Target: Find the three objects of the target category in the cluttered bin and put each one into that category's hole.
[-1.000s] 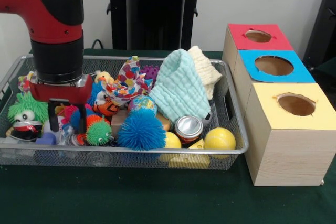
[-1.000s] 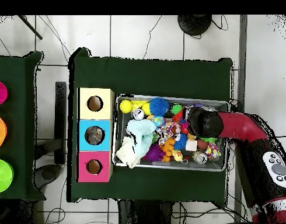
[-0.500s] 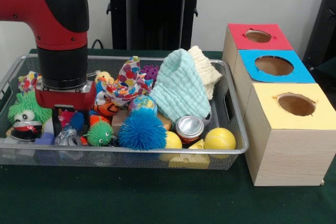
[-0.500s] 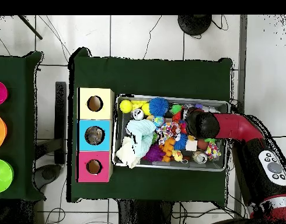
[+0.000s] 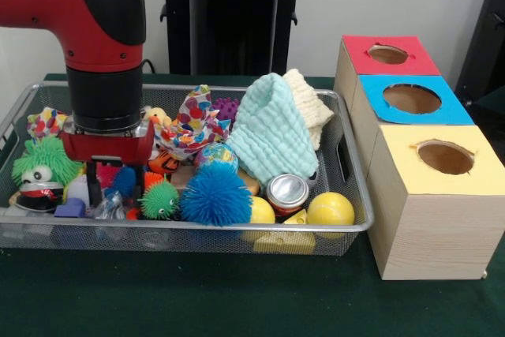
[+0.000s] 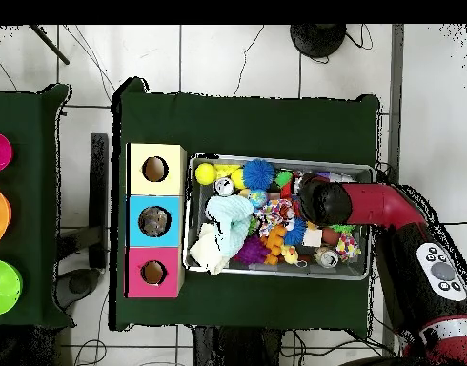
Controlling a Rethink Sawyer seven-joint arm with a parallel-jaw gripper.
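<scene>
Roughly: 1 wire-mesh bin (image 5: 351, 195), 3 wooden box holes incl. blue-card hole (image 5: 412, 99), 1 crinkly clear plastic item (image 5: 108, 206) btwn hand (image 5: 109, 192) fingers; hand wide open.

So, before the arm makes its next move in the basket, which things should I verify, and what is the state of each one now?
1. End effector is down inside the bin: ok.
2. Crinkly clear plastic item lies at its tips: ok.
3. Item gripped: not ok, the hand is wide open.
4. Blue hole is open on top: ok.
5. Way to the hole is free: not ok, the mint cloth stands tall in between.
</scene>
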